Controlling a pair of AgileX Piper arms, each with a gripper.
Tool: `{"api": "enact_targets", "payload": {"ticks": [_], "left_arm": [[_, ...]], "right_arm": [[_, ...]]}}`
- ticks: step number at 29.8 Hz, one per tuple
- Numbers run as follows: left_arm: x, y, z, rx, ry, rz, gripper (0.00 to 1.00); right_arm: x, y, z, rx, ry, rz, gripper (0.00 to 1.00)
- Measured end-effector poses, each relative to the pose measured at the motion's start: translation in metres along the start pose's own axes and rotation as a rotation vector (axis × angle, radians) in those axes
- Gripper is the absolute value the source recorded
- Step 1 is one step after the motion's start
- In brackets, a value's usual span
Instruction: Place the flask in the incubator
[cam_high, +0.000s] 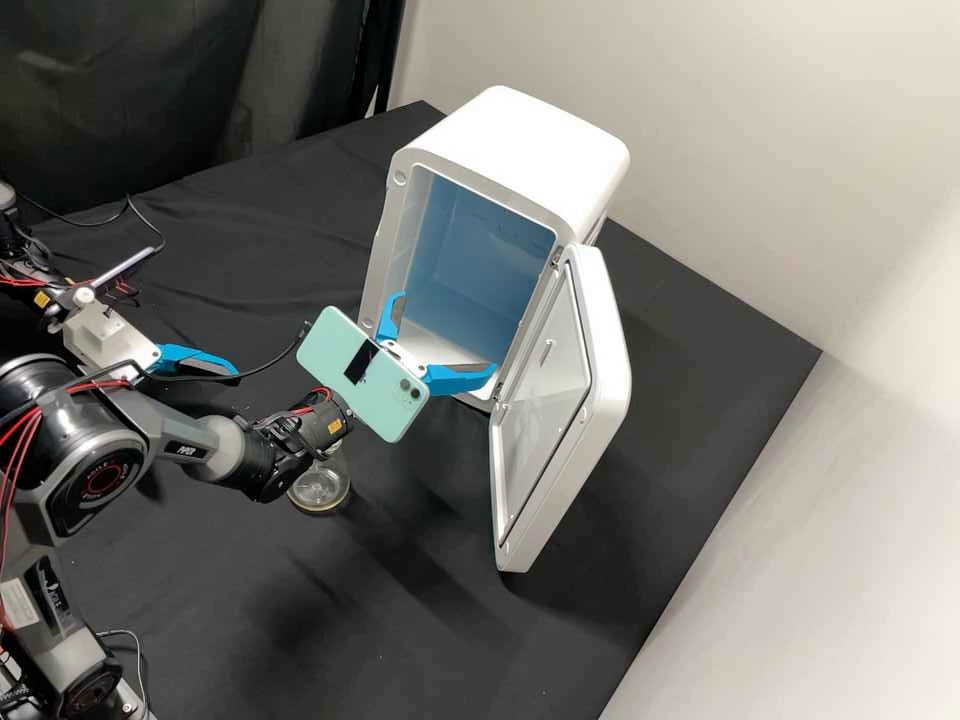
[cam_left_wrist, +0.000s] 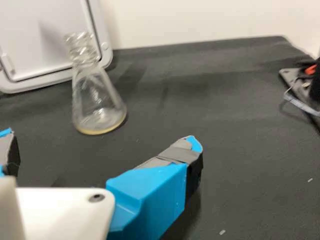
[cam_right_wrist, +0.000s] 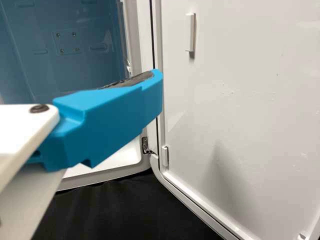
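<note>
Currently the flask (cam_left_wrist: 95, 95) is seen upright on the bench (cam_high: 700, 400), neck up, so its long axis is vertical; it is set well short of the incubator (cam_high: 520, 160). Nothing is held. The left gripper (cam_left_wrist: 100, 142) is spread wide, low over the bench, and the flask is faced directly: ahead, slightly to one side, with bare bench between. The right gripper (cam_high: 428, 345) is spread too, up at the incubator's mouth and pointed away from the flask. Left is judged the better-placed arm for the pick; a side grasp on the neck is suggested. In the way: the right forearm (cam_high: 250, 455) and the phone (cam_high: 365, 372) on its wrist are hung right above the flask, so a top approach looks blocked. The door (cam_high: 560, 400) is swung wide open; the right gripper would likely need to be pulled from the opening first
</note>
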Motion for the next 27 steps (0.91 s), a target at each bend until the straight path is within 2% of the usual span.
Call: {"api": "enact_targets", "payload": {"ticks": [3, 8, 10, 13, 16, 17, 20, 21, 24, 27], "left_arm": [[-0.002, -0.0014, -0.008, 0.006, 0.012, -0.009, 1.0], [-0.007, -0.0006, -0.023, 0.004, 0.041, -0.01, 1.0], [-0.012, 0.0031, -0.028, 0.001, 0.058, 0.003, 1.0], [-0.018, 0.0123, -0.036, -0.009, 0.072, 0.039, 1.0], [-0.025, 0.021, -0.043, -0.028, 0.081, 0.073, 1.0], [-0.027, 0.0242, -0.045, -0.04, 0.08, 0.085, 1.0], [-0.033, 0.031, -0.051, -0.043, 0.085, 0.111, 1.0], [-0.034, 0.032, -0.052, -0.048, 0.087, 0.115, 1.0], [-0.037, 0.0343, -0.057, -0.045, 0.1, 0.13, 1.0], [-0.04, 0.0324, -0.059, -0.052, 0.115, 0.125, 1.0]], "right_arm": [[0.0, 0.0, 0.0, 0.0, 0.0, 0.0, 1.0], [0.0, 0.0, 0.0, 0.0, 0.0, 0.0, 1.0], [0.0, 0.0, 0.0, 0.0, 0.0, 0.0, 1.0], [0.0, 0.0, 0.0, 0.0, 0.0, 0.0, 1.0], [0.0, 0.0, 0.0, 0.0, 0.0, 0.0, 1.0], [0.0, 0.0, 0.0, 0.0, 0.0, 0.0, 1.0], [0.0, 0.0, 0.0, 0.0, 0.0, 0.0, 1.0], [0.0, 0.0, 0.0, 0.0, 0.0, 0.0, 1.0], [0.0, 0.0, 0.0, 0.0, 0.0, 0.0, 1.0], [0.0, 0.0, 0.0, 0.0, 0.0, 0.0, 1.0]]}}
